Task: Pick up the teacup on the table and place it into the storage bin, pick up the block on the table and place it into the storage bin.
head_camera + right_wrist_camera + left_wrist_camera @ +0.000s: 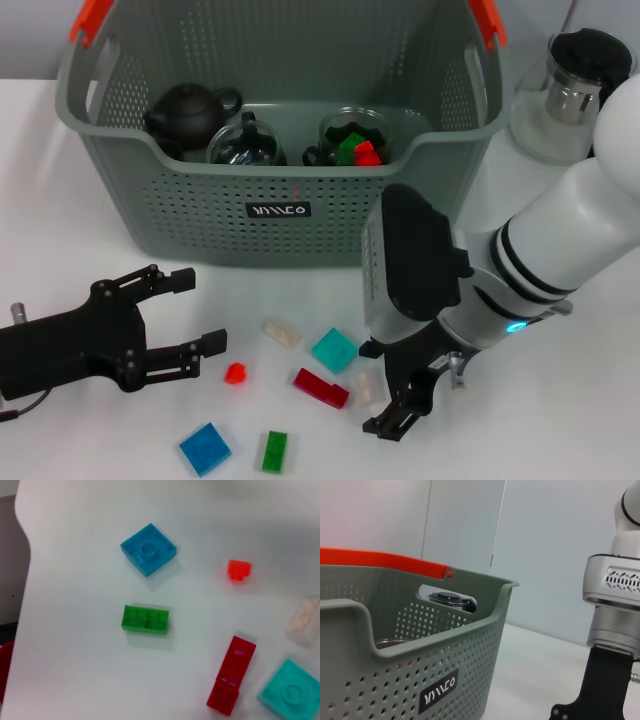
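White arms (560, 235), black fingers (180, 280)

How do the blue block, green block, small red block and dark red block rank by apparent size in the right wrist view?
1. Blue block and dark red block: look alike in area, so unranked.
2. Green block.
3. Small red block, clearly smallest.

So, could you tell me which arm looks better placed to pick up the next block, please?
Right, probably: the right gripper hangs open at the clear block, while the left gripper sits open farther aside.
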`<state>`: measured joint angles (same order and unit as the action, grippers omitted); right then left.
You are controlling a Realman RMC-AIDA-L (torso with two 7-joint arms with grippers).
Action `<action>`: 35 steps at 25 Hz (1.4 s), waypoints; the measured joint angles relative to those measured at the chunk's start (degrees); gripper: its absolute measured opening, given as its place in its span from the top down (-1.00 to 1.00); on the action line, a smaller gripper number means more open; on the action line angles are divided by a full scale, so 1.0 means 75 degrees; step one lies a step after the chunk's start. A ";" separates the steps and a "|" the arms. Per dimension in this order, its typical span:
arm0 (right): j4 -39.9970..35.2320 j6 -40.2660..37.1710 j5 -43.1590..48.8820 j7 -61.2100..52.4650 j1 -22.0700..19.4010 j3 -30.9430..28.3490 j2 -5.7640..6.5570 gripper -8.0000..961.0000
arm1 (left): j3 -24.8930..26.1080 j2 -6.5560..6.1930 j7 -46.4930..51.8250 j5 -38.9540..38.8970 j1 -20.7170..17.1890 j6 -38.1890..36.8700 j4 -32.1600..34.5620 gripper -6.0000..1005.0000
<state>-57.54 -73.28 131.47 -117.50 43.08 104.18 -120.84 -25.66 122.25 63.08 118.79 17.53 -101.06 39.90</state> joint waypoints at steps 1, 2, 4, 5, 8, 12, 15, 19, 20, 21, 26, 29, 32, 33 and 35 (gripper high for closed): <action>0.0022 0.0044 -0.0027 -0.0007 0.0011 0.0035 0.0000 -0.96 | 0.0000 0.0000 -0.0001 -0.0001 -0.0001 0.0000 0.0000 -0.75; 0.0036 0.0079 -0.0054 -0.0010 0.0018 0.0055 -0.0001 -0.96 | 0.0000 0.0000 -0.0001 -0.0002 -0.0001 0.0002 0.0000 -0.75; 0.0064 0.0145 -0.0104 -0.0017 0.0024 0.0082 -0.0002 -0.96 | 0.0000 0.0000 -0.0002 -0.0003 -0.0003 0.0011 0.0000 -0.75; 0.0084 0.0173 -0.0126 -0.0018 0.0030 0.0087 -0.0002 -0.96 | 0.0000 0.0000 -0.0002 -0.0004 -0.0002 0.0015 0.0000 -0.75; 0.0139 0.0257 -0.0159 -0.0024 0.0055 0.0122 -0.0007 -0.96 | 0.0000 0.0000 -0.0004 -0.0006 0.0006 0.0023 0.0000 -0.75; 0.0226 0.0481 -0.0169 -0.0043 0.0071 0.0272 -0.0012 -0.96 | 0.0000 -0.0001 -0.0006 -0.0007 0.0025 0.0027 0.0000 -0.75; 0.0257 0.0574 -0.0210 -0.0046 0.0097 0.0361 -0.0013 -0.96 | 0.0001 -0.0007 -0.0008 -0.0007 0.0030 0.0035 0.0000 -0.75; 0.0319 0.0615 -0.0245 -0.0048 0.0168 0.0392 -0.0014 -0.91 | 0.0084 -0.0019 -0.0008 -0.0007 0.0030 0.0043 0.0001 -0.75; 0.0359 0.0617 -0.0245 -0.0048 0.0194 0.0394 -0.0014 -0.88 | 0.0094 -0.0021 -0.0008 -0.0007 0.0030 0.0045 0.0001 -0.75; 0.0408 0.0624 -0.0246 -0.0049 0.0227 0.0394 -0.0013 -0.86 | 0.0094 -0.0022 -0.0008 -0.0007 0.0030 0.0045 0.0001 -0.75; 0.0492 0.0639 -0.0253 -0.0056 0.0295 0.0394 -0.0013 -0.68 | 0.0114 -0.0032 -0.0008 -0.0006 0.0037 0.0046 0.0001 -0.75; 0.0479 0.0614 -0.0249 -0.0084 0.0294 0.0386 -0.0013 -0.57 | 0.0148 -0.0035 -0.0009 -0.0006 0.0051 0.0046 0.0001 -0.75; 0.0474 0.0599 -0.0248 -0.0160 0.0296 0.0395 -0.0007 -0.46 | 0.0165 -0.0036 -0.0008 -0.0006 0.0056 0.0046 0.0001 -0.75; 0.0464 0.0564 -0.0247 -0.0184 0.0300 0.0398 -0.0003 -0.43 | 0.0165 -0.0036 -0.0007 -0.0006 0.0056 0.0046 0.0001 -0.75; 0.0445 0.0463 -0.0243 -0.0209 0.0311 0.0384 0.0013 -0.10 | 0.0165 -0.0035 -0.0004 -0.0006 0.0056 0.0046 0.0001 -0.75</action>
<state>-54.21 -69.81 129.65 -119.07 45.42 107.06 -120.74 -24.42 121.99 63.05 118.74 17.95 -100.71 39.90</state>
